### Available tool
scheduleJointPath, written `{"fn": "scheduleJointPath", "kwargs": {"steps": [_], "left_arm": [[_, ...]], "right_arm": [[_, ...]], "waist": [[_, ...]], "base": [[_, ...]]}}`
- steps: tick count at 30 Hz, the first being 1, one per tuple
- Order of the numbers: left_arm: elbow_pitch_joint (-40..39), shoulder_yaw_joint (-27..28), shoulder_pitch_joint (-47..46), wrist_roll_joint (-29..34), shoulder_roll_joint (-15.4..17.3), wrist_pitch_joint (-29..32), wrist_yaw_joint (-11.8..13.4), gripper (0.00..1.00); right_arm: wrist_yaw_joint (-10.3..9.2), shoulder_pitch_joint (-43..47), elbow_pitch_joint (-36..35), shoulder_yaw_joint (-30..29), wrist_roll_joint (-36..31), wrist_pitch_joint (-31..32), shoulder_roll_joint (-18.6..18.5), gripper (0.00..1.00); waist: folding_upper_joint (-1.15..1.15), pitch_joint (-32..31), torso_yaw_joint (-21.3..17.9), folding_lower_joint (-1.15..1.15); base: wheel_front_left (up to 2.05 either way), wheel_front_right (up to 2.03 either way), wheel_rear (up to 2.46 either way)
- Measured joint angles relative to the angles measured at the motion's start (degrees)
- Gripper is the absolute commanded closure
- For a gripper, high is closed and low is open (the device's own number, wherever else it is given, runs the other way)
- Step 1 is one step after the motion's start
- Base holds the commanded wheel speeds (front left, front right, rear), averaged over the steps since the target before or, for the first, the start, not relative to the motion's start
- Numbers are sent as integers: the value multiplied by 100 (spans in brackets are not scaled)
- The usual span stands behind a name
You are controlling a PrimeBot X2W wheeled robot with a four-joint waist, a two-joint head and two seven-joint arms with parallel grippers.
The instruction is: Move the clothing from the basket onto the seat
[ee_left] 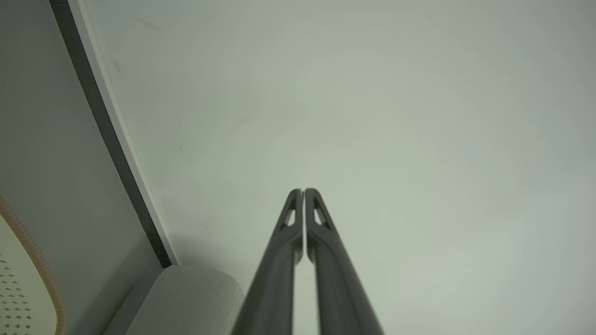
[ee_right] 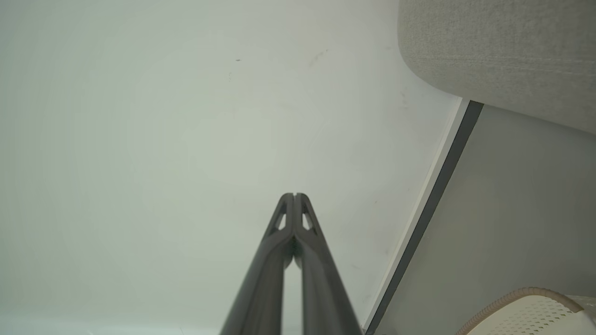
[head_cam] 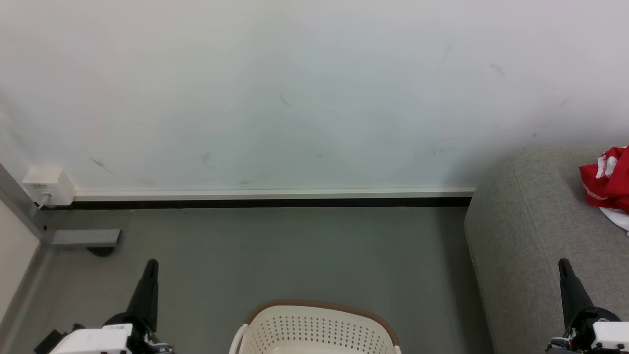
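1. The left end effector (ee_left: pixel 302 191) has its fingers pressed together tip to tip with nothing between them. The left wrist view shows this close up against the pale wall (ee_left: pixel 372 116).
2. The right end effector (ee_right: pixel 294 195) is likewise closed and empty in the right wrist view.
3. The head view adds their placing: one at each lower corner, with the basket (head_cam: pixel 319 305) between them on the grey floor (head_cam: pixel 295 246). The basket's inside is cut off by the frame edge.
4. The head view also gives the clothing (head_cam: pixel 607 182), a red-and-white heap on the seat (head_cam: pixel 521 236), well apart from the basket.
5. Each wrist view catches a seat corner and some of the basket's brown rim.
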Motion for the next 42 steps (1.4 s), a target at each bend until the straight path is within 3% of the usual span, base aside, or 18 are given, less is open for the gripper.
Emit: {"fn": "scheduleJointPath", "kwargs": {"steps": [42], "left_arm": [[-1, 2, 0, 0, 0, 0, 0, 100]], "right_arm": [[0, -1, 0, 0, 0, 0, 0, 100]], "waist": [[0, 0, 0, 0]], "base": [[0, 0, 0]]}}
